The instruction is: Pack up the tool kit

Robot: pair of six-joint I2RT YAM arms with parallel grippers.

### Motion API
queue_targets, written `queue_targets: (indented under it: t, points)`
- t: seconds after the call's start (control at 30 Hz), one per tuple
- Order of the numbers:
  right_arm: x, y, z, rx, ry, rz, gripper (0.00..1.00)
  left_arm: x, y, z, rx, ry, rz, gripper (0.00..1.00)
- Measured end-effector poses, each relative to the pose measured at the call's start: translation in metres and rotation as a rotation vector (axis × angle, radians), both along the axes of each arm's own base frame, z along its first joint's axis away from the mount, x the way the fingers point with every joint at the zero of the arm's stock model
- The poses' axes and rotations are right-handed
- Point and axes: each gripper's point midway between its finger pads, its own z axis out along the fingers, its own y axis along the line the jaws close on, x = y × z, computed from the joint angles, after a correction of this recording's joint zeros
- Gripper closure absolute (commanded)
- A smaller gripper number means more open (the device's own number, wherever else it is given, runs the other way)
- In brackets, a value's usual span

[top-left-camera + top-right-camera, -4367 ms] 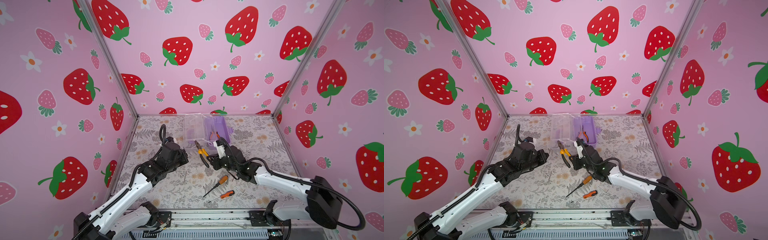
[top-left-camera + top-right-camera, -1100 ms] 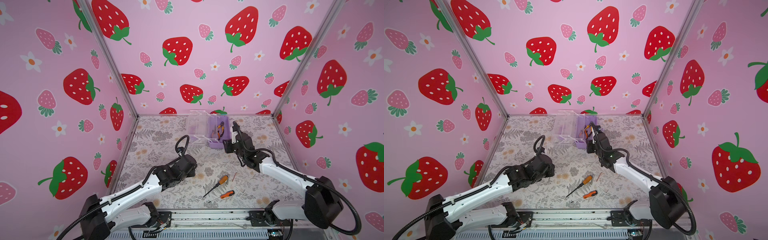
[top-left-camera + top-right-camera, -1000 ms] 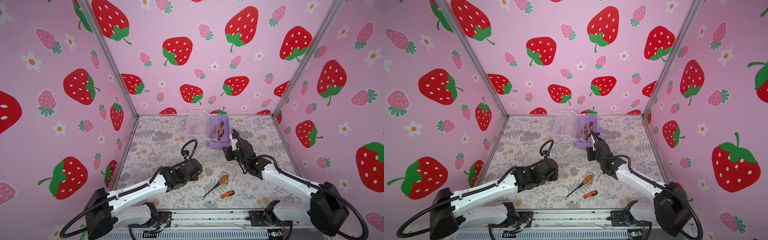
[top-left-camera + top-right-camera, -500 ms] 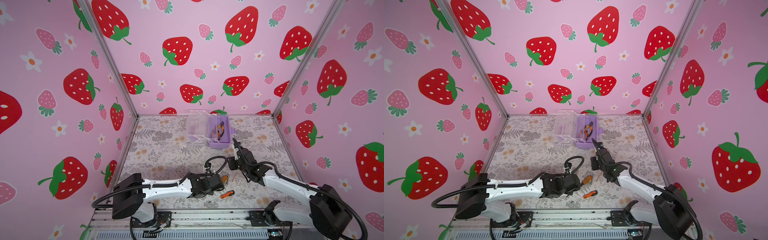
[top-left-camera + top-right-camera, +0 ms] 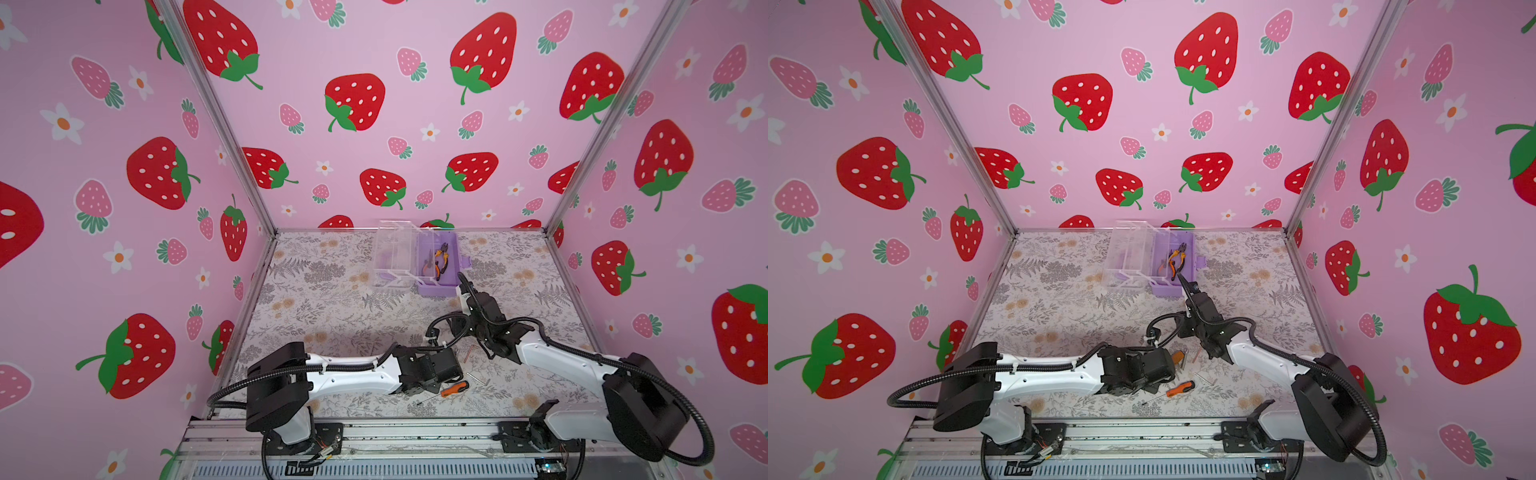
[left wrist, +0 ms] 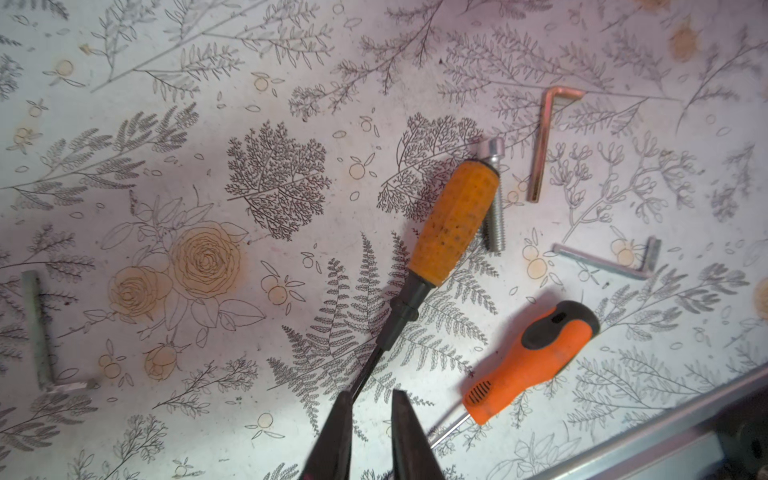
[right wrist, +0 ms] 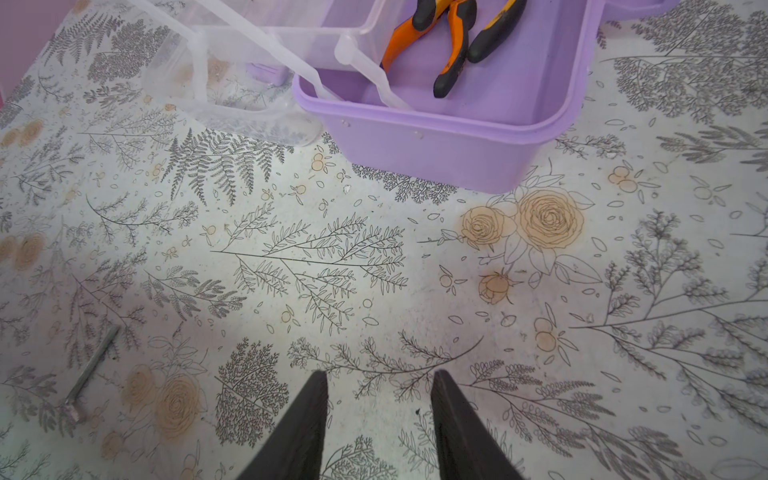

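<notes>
Across it went: since a second ago the left gripper (image 6: 371, 399) had swept from mid-table to the front, over the screwdrivers. The right gripper (image 5: 461, 277) had backed off the lilac box (image 5: 436, 289), with the pliers (image 5: 441, 258) left inside.

In both top views the box sat at the back of the floral table (image 5: 324, 291), its clear lid (image 5: 395, 257) swung open on the left side. The right gripper pointed at the box's front wall, just short of it. The left wrist hung low near the front edge and hid its own fingers. The orange-and-black screwdriver (image 5: 455, 388) lay just beside it, and in a top view the yellow-orange screwdriver (image 5: 1178, 356) peeped out behind the wrist.

Left wrist view: jaws narrow, a slim gap with table showing through, nothing clamped between them. The yellow-orange screwdriver's dark shaft ran up to the tip of one finger (image 6: 343, 411); whether it touched, I could not tell. A bolt (image 6: 492, 199) lay against that handle. The orange-and-black screwdriver lay just beside, a coppery hex key (image 6: 540, 145) and a silver hex key (image 6: 611, 262) were near the handles, and a lone hex key (image 6: 37, 332) lay well apart.

Right wrist view: jaws moderately wide and empty, bare table between them. The box stood just ahead, the pliers' orange and black handles resting on its floor, the clear lid lying alongside.
</notes>
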Motion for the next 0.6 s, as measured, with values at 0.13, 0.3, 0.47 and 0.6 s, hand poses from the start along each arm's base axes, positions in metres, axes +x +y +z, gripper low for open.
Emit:
queue_targets:
  t: [0.13, 0.3, 0.47, 0.6]
  points:
    - [-0.002, 0.002, -0.001, -0.001, 0.003, 0.02, 0.55, -0.006, -0.001, -0.014, 0.034, 0.039, -0.039, 0.77]
    - [-0.005, 0.002, -0.004, -0.009, 0.013, 0.037, 0.55, -0.012, -0.003, -0.024, 0.046, 0.075, -0.062, 0.87]
    - [-0.009, 0.007, -0.014, -0.014, 0.045, 0.072, 0.55, -0.017, -0.006, -0.029, 0.029, 0.098, -0.074, 0.91]
    - [-0.014, 0.01, -0.031, -0.032, 0.094, 0.094, 0.55, -0.021, -0.012, -0.034, 0.014, 0.12, -0.102, 0.93]
